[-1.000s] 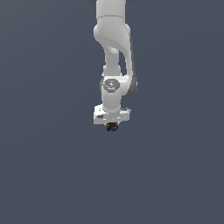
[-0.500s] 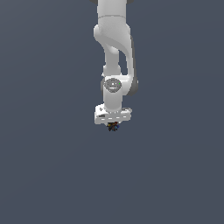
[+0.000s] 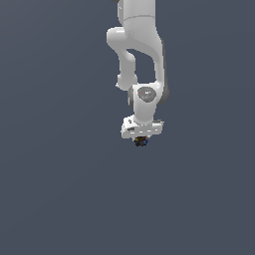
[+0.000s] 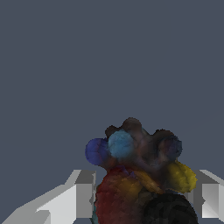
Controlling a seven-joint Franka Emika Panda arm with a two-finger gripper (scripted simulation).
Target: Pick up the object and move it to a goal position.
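Object (image 4: 140,175) sits right between the jaws, which are closed on it: in the wrist view a grey finger (image 4: 85,194) presses against one flank of the lump and the other finger (image 4: 210,197) stands at its opposite flank, with no gap showing on either side. So the relation that matters for the coming move is already set; nothing lies off to any side of the jaws, and the carry depends only on that pinch holding. In the exterior view the object (image 3: 141,141) hangs directly at six o'clock from the white gripper (image 3: 141,139), a dark speck far narrower than the hand above it. No table or goal marker shows, only flat grey around the arm, so I cannot tell which way the goal lies.

The lump is knobbly and irregular, with no clear long axis. Its body is dark brown-black, with a blue bump and a paler cyan bump at about ten o'clock, a yellow knob at three o'clock, and a red-orange bulge low between the fingers.
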